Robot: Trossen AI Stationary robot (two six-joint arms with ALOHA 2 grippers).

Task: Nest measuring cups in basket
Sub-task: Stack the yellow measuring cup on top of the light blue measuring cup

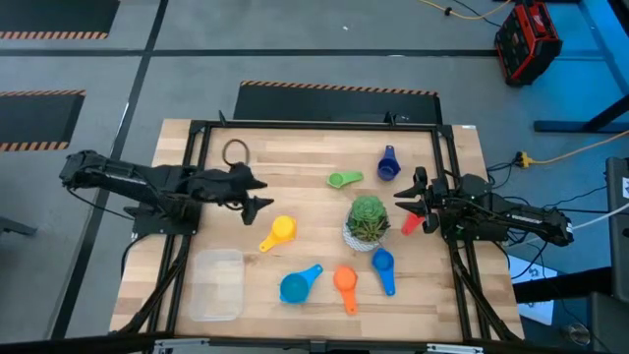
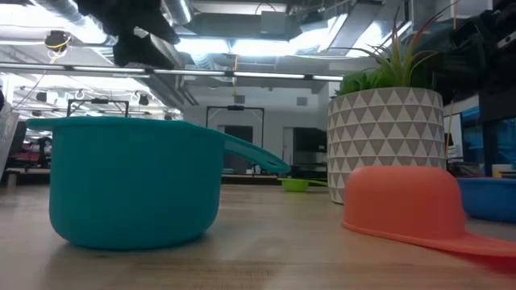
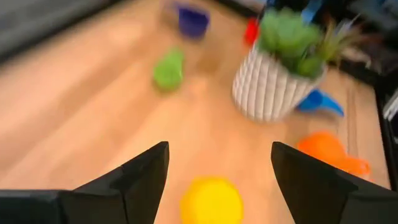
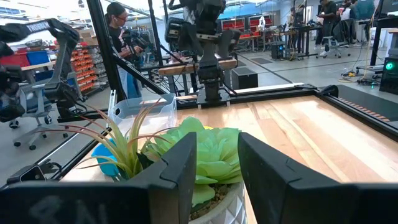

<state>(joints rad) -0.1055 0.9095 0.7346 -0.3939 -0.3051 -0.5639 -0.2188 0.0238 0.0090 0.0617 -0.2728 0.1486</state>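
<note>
The desk (image 1: 305,167) carries everything, with the potted plant (image 1: 368,222) as its middle landmark. The basket (image 1: 216,285), clear and apparently empty, sits well to the plant's left and nearer the front edge, so no nesting has begun. The measuring cups lie scattered around the plant: the light blue cup (image 1: 296,284) and orange cup (image 1: 345,282) in front of it, the blue cup (image 1: 382,264) just beside its pot, the yellow cup (image 1: 280,232) to its left, the green cup (image 1: 343,180) and dark blue cup (image 1: 388,164) behind it.

The left gripper (image 1: 261,196) hangs wide open and empty over the yellow cup, probably lining up a grasp. The right gripper (image 1: 413,201), right of the plant, is partly closed with nothing visibly held. A red cup (image 1: 411,224) there is half hidden under that arm.
</note>
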